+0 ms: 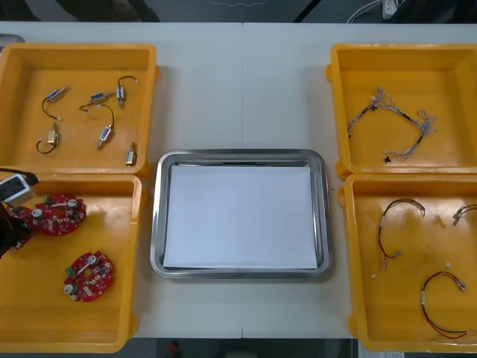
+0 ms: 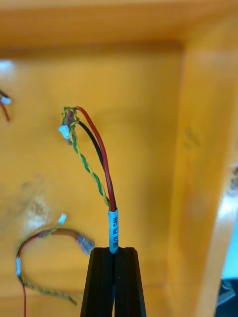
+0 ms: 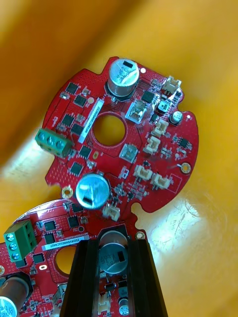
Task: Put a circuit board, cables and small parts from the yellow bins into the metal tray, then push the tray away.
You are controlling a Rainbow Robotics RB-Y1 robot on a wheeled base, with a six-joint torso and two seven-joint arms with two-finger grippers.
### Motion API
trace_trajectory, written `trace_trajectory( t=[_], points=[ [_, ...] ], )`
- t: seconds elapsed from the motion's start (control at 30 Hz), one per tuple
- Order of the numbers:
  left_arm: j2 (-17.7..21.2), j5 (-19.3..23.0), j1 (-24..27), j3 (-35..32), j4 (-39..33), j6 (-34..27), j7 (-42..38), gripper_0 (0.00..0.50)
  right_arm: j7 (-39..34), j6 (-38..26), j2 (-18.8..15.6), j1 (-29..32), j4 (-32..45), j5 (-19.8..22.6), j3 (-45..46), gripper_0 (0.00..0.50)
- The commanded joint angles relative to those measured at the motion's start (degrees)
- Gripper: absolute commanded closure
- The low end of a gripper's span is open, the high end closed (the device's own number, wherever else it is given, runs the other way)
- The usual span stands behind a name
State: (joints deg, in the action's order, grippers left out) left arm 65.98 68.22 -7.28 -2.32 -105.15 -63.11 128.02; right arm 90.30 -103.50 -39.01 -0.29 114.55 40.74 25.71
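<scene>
Left gripper: [image 3: 113,241] low in the left near bin [image 1: 45,321], at the table's left edge; its fingers [image 3: 87,277] are clenched on a silver can [image 3: 113,258] standing on the held circuit board [image 3: 39,247].
Held circuit board: round and red, with a green terminal block [image 3: 20,241] beside the fingers. A white strip on it carries print that I cannot make out.
Second circuit board: [image 3: 119,133] just beyond the fingertips, its edge meeting the held one; which lies on top cannot be told. It has two silver cans, a green block, white sockets and a white strip whose print is unreadable.
Third circuit board: [image 1: 88,275] apart from the other two, nearer the bin's front.
Right gripper: [image 2: 114,250] over the floor of an orange-looking bin [image 2: 148,99], fingers pressed together on the held cable [image 2: 101,158] at its white sleeve [image 2: 113,230].
Held cable: red, black and twisted yellow-green strands rising from the sleeve to a small white plug. The sleeve bears dark lettering too fine to read.
Other cables: one lies on the bin floor [image 2: 49,237] beside the fingers. In the front view, loops [image 1: 399,216] lie in the right near bin [image 1: 410,268].
Metal tray: [image 1: 158,224] between the bins on the table [image 1: 238,89], white inside.
Left far bin: [image 1: 82,52] small metal parts [image 1: 105,134] on black leads, scattered.
Right far bin: [image 1: 402,60] blue and white cable [image 1: 395,112] in a loose arc.
</scene>
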Motion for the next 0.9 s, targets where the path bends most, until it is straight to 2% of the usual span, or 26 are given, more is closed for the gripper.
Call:
trace_trajectory(
  t=[0.03,0.2,0.37,0.57,0.7,0.9],
  points=[
    [2.57,1.13,-1.24,-4.97,-3.84,-4.39,2.23,0.500,0.05,-6.28,-2.12,-1.82,7.88,1.19,3.03,0.500],
    [2.49,1.48,-1.24,-7.52,-7.97,-8.52,0.74,0.500,0.14,-6.50,-3.17,-2.70,14.47,3.82,2.59,0.500],
    [2.57,1.92,-1.07,-9.10,-15.17,-12.48,-4.97,0.500,0.31,-6.50,-6.16,-3.05,19.39,11.65,2.23,0.500],
    [1.52,1.48,0.16,-9.19,-23.70,-15.64,-12.88,0.500,0.75,-6.50,-9.77,-3.67,22.38,18.41,1.09,0.500],
    [-0.50,1.30,3.77,-8.40,-27.48,-20.30,-17.37,0.500,1.19,-6.50,-11.61,-4.99,23.61,20.44,-0.84,0.500],
    [-2.96,-0.10,11.59,-3.30,-31.78,-25.31,-24.49,0.500,1.98,-6.50,-12.93,-8.41,24.58,20.08,-5.59,0.500]
  ],
)
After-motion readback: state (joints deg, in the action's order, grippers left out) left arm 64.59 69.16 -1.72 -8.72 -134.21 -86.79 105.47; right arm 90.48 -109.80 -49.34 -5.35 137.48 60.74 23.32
